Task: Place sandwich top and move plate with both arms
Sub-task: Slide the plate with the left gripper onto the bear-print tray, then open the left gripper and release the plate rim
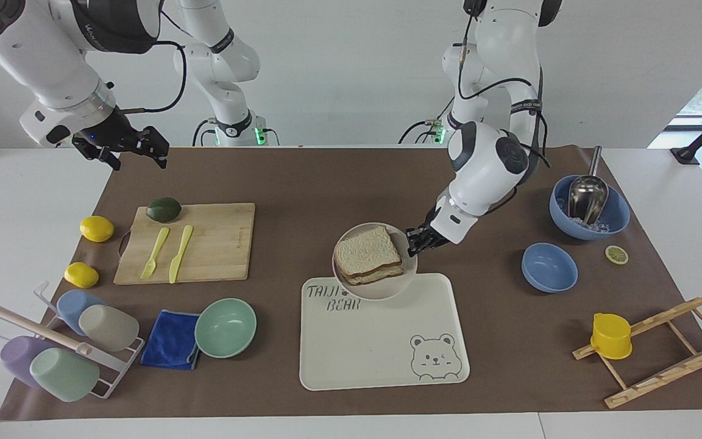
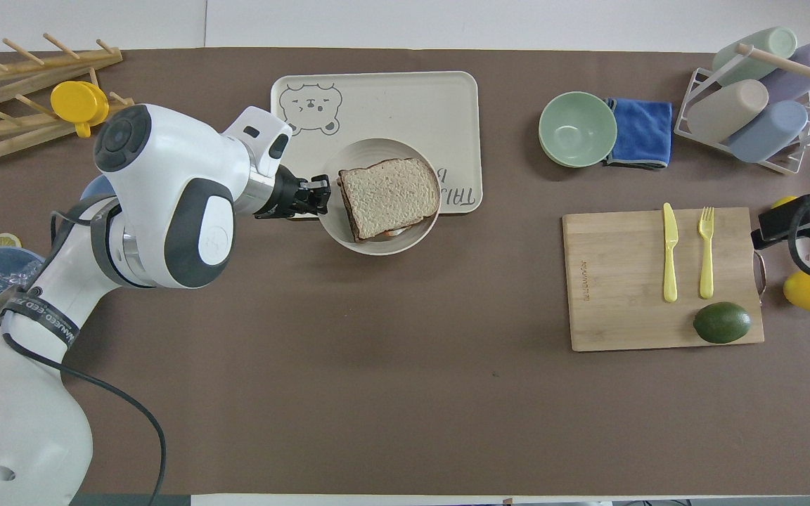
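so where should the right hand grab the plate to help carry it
By the bare rim toward the right arm's end, pinching the edge from the side. The left hand is shut on the rim across from it, and the sandwich top covers the middle. The right hand waits open.

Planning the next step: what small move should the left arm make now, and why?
Probably carry the plate on to the tray's middle and lower it: the left gripper, shut on its rim, holds it with the sandwich above the tray's edge.

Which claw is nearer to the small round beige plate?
Left. The left claw grips the small round beige plate at its rim; the right claw waits near the cutting board.
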`<action>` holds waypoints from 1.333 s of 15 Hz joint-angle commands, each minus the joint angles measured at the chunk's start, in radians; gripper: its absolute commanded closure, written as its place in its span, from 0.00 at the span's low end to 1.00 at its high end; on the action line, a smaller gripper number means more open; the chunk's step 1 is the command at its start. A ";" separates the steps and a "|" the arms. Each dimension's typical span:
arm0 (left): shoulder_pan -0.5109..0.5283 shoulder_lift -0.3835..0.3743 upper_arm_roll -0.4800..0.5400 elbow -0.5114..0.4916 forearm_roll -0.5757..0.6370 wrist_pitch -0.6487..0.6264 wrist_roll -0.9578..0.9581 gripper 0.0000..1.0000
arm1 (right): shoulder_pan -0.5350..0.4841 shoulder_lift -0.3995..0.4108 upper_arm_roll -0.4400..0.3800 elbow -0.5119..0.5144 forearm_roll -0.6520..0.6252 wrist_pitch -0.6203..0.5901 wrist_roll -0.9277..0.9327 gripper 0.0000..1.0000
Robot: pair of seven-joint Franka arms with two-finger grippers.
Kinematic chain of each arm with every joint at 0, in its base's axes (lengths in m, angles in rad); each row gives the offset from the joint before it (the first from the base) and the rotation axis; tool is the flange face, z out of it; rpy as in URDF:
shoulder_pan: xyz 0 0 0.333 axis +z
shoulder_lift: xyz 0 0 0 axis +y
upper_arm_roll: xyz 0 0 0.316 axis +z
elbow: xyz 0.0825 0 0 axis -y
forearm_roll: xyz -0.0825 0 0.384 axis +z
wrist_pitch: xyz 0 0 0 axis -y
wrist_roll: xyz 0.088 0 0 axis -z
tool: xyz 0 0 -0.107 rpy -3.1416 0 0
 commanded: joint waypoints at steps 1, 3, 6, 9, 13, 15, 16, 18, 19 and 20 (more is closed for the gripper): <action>0.023 0.175 -0.001 0.244 -0.029 -0.112 -0.009 1.00 | -0.007 -0.006 0.003 0.006 -0.003 -0.011 -0.015 0.00; 0.048 0.217 -0.001 0.293 -0.030 -0.109 -0.011 1.00 | -0.007 -0.006 0.003 0.006 -0.004 -0.011 -0.016 0.00; 0.051 0.273 0.002 0.353 -0.035 -0.100 -0.011 1.00 | -0.007 -0.006 0.003 0.006 -0.004 -0.011 -0.016 0.00; 0.063 0.301 0.003 0.381 -0.046 -0.083 -0.013 1.00 | -0.007 -0.006 0.003 0.006 -0.004 -0.011 -0.016 0.00; 0.068 0.323 0.003 0.376 -0.070 -0.016 -0.013 1.00 | -0.005 -0.006 0.004 0.006 -0.004 -0.011 -0.016 0.00; 0.060 0.323 0.003 0.370 -0.069 0.038 -0.013 1.00 | -0.002 -0.005 0.003 0.006 -0.004 -0.011 -0.013 0.00; 0.060 0.323 0.005 0.361 -0.067 0.059 -0.013 1.00 | -0.001 -0.005 0.003 0.006 -0.007 -0.010 -0.012 0.00; 0.056 0.320 0.005 0.331 -0.066 0.094 -0.013 1.00 | 0.004 -0.005 0.007 0.008 -0.016 -0.007 -0.012 0.00; 0.054 0.318 0.005 0.309 -0.063 0.122 -0.013 1.00 | 0.004 -0.005 0.007 0.008 -0.016 -0.004 -0.013 0.00; 0.051 0.312 0.005 0.285 -0.061 0.145 -0.011 1.00 | 0.004 -0.003 0.009 0.009 -0.016 -0.001 -0.015 0.00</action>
